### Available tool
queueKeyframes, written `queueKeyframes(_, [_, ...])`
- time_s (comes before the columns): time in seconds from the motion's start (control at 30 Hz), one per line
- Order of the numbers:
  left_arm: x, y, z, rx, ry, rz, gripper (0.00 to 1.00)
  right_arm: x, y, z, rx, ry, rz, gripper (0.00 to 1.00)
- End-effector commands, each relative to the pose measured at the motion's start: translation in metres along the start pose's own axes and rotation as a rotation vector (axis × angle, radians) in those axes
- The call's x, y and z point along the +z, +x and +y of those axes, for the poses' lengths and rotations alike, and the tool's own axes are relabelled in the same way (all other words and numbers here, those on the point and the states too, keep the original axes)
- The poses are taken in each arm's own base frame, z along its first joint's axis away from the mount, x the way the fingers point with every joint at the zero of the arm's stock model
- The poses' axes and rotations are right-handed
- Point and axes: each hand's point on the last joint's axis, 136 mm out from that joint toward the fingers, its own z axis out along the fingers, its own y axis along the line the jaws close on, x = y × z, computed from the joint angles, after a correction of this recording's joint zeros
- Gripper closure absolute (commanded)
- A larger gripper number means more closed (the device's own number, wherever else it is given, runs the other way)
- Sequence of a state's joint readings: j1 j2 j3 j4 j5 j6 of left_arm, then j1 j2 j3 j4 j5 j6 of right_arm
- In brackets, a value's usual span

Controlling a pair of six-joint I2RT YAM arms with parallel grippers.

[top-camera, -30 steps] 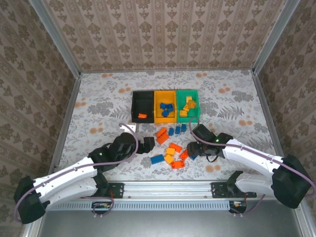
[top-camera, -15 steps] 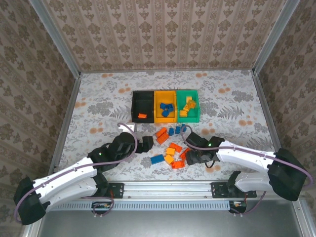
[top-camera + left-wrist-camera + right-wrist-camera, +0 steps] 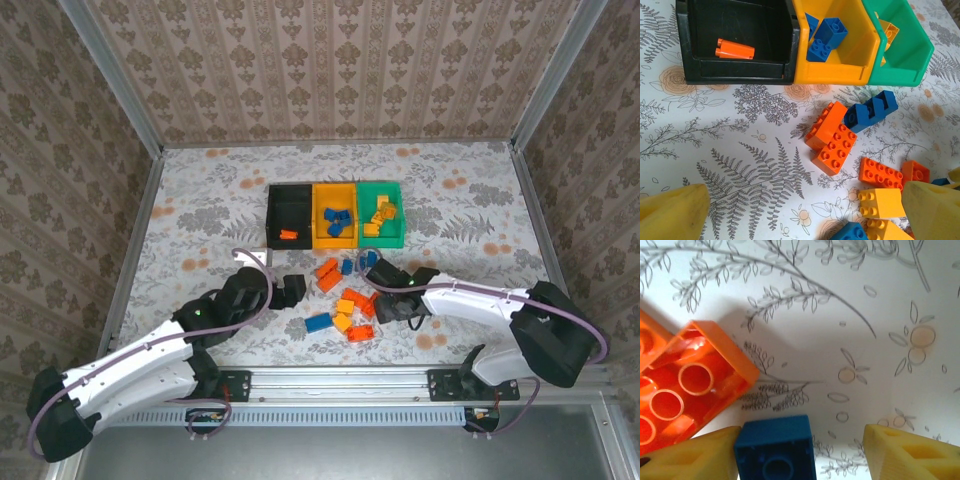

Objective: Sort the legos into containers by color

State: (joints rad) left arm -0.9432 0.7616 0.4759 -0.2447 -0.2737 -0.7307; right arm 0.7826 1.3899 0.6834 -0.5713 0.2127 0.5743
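Note:
Loose legos (image 3: 345,300) in red-orange, yellow-orange and blue lie in a heap in front of the three containers: the black bin (image 3: 272,215), yellow-orange bin (image 3: 318,212) and green bin (image 3: 399,215). My right gripper (image 3: 802,455) is down at the heap's right side, open. A small blue brick (image 3: 775,447) lies between its jaws, against the left finger (image 3: 695,457), with a gap to the right finger (image 3: 910,450). An overturned red-orange brick (image 3: 690,385) lies just ahead. My left gripper (image 3: 805,210) hovers wide open left of the heap, holding nothing.
The black bin (image 3: 740,67) holds a red-orange brick (image 3: 735,49), the yellow-orange bin (image 3: 832,75) blue bricks (image 3: 827,37), the green bin (image 3: 895,75) several yellow bricks (image 3: 887,30). Bare patterned tabletop (image 3: 715,150) spreads left of the heap. Walls enclose the table.
My right gripper has lowered at the heap's edge, its jaws staying open around the blue brick. The left gripper has crept slightly left.

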Motion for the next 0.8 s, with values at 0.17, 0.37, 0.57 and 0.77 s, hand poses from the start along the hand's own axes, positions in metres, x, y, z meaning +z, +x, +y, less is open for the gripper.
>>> queueKeyframes(0.17, [0.001,0.007,0.008,-0.021,-0.013,0.014,0.00,0.007,0.007,0.002,0.005,-0.031,0.033,0.45])
queueKeyframes(0.37, [0.003,0.008,0.014,-0.029,-0.031,0.016,0.00,-0.002,0.009,0.002,0.025,-0.061,0.023,0.62])
queueKeyframes(0.57, [-0.001,0.008,0.021,-0.032,-0.055,0.013,0.00,-0.052,-0.028,0.011,0.002,-0.131,-0.108,0.67])
queueKeyframes(0.77, [-0.008,0.008,0.029,-0.054,-0.079,-0.003,0.00,-0.096,-0.102,0.066,-0.023,-0.286,-0.246,0.67])
